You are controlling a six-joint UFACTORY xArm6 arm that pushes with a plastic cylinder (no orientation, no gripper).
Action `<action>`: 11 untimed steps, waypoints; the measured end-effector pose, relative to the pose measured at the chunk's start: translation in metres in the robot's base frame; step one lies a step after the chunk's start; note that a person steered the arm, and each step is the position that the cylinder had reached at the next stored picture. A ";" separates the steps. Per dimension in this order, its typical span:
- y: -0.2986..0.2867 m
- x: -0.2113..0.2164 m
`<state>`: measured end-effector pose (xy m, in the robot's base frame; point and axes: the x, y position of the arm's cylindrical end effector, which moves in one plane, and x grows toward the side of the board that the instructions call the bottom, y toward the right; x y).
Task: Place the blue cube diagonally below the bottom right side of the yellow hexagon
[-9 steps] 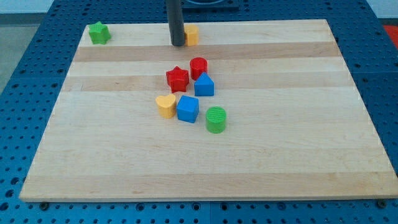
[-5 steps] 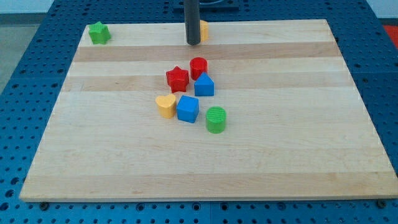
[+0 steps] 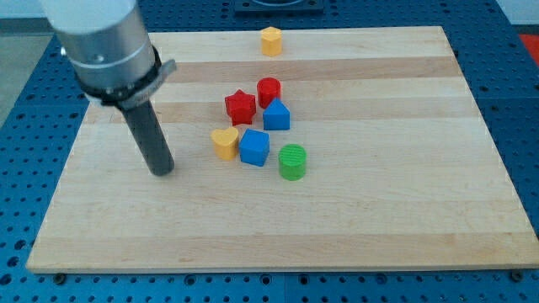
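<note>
The blue cube (image 3: 254, 146) sits near the board's middle, between a yellow heart (image 3: 224, 142) on its left and a green cylinder (image 3: 292, 162) on its lower right. The yellow hexagon (image 3: 270, 40) stands alone at the view's top edge of the board, well above the cube. My tip (image 3: 162, 172) rests on the board to the left of the cluster, about a hundred pixels left of the blue cube and touching no block. The arm's grey body (image 3: 101, 42) fills the upper left.
A red star (image 3: 240, 106), a red cylinder (image 3: 269, 90) and a blue house-shaped block (image 3: 276, 114) stand just above the blue cube. The arm hides the board's upper left corner, where a green block stood earlier. The wooden board (image 3: 404, 168) lies on a blue perforated table.
My tip has left the yellow hexagon at the top and swung down to the left of the cluster. The hexagon now shows fully. It has moved a little to the right; no other block in view has moved.
</note>
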<state>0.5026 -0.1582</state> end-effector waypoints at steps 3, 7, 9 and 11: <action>0.109 -0.013; 0.100 -0.038; 0.160 -0.055; 0.182 -0.045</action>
<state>0.4572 0.0242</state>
